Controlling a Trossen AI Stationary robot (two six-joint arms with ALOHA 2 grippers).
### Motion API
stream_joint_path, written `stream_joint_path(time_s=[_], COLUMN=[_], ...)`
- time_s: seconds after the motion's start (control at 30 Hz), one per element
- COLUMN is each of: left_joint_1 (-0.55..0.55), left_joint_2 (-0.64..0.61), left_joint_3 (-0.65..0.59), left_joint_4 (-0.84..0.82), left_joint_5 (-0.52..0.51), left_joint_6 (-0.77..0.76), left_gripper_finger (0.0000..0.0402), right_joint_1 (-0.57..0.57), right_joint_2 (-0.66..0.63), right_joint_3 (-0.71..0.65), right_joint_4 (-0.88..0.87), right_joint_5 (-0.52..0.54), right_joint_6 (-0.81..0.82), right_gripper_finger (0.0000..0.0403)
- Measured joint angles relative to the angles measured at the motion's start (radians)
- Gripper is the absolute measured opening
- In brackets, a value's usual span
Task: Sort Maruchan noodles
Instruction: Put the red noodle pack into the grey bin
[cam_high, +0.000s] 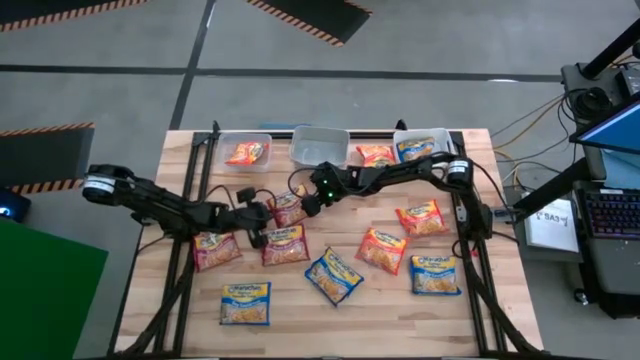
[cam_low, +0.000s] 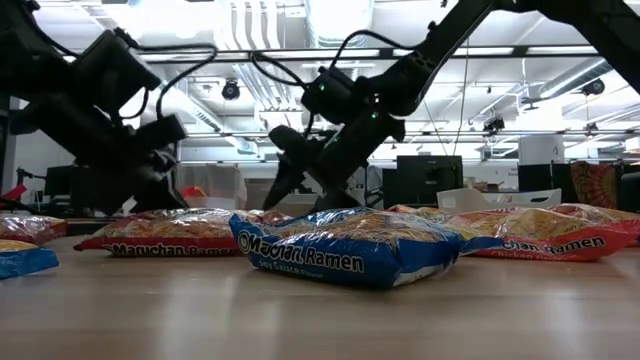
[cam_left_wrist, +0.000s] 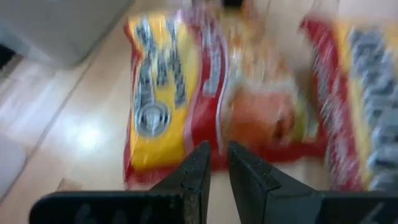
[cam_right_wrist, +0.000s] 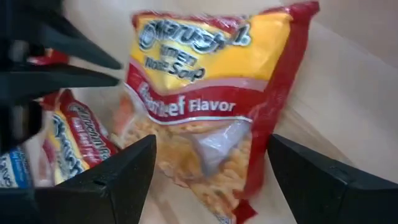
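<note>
A red beef-flavour Maruchan packet (cam_high: 289, 211) lies flat on the wood near the table's middle. My right gripper (cam_high: 300, 203) hangs over it, open wide. In the right wrist view its fingers (cam_right_wrist: 118, 177) stand on either side of the packet (cam_right_wrist: 205, 106) without visibly touching it. My left gripper (cam_high: 260, 226) comes in slanting down from the left, shut, with its tips (cam_left_wrist: 217, 165) at the edge of that same packet (cam_left_wrist: 180, 93). Two more red packets (cam_high: 285, 246) (cam_high: 215, 250) lie just nearer. Blue ones (cam_high: 333, 276) (cam_high: 245, 303) and orange ones (cam_high: 382, 250) are spread over the near half.
Three clear bins stand along the far edge. The left bin (cam_high: 247, 140) holds an orange packet, the middle bin (cam_high: 320, 145) shows nothing inside, and the right bin (cam_high: 432, 135) holds a blue packet, with an orange one just left of the bin. Another blue packet (cam_high: 435, 274) and an orange packet (cam_high: 420, 217) lie at the right. Both arms crowd the middle.
</note>
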Motion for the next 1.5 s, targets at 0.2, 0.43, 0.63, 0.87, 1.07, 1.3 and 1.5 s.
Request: stream_joint_path(time_s=[0.2,0.43,0.63,0.87,1.07,1.3,1.5], left_joint_1=[0.012,0.039,0.041,0.041,0.041,0.041,0.040], left_joint_2=[0.008,0.075,0.136,0.170,0.162,0.140,0.040], left_joint_3=[-0.004,-0.008,0.002,0.004,0.003,0.001,0.000], left_joint_4=[0.004,0.023,0.083,0.123,0.129,0.119,0.057], left_joint_5=[-0.006,-0.010,-0.016,-0.021,-0.010,-0.004,-0.004], left_joint_6=[0.025,-0.004,-0.005,-0.009,-0.007,-0.005,0.036], left_gripper_finger=[0.0039,0.0039,0.0039,0.0039,0.0039,0.0039,0.0039], right_joint_1=[-0.014,-0.011,-0.005,-0.003,0.000,0.000,-0.001], right_joint_2=[0.011,0.024,0.084,0.096,0.093,0.090,0.059], right_joint_3=[-0.001,-0.001,-0.002,-0.003,-0.003,-0.003,-0.003], right_joint_4=[0.036,0.099,0.243,0.343,0.346,0.350,0.311], right_joint_5=[0.000,-0.034,-0.079,-0.156,-0.150,-0.183,-0.212], right_joint_6=[-0.003,-0.029,-0.014,0.017,0.012,0.008,0.011], right_gripper_finger=[0.0297,0.0289,0.0279,0.0238,0.0163,0.0054,0.0011])
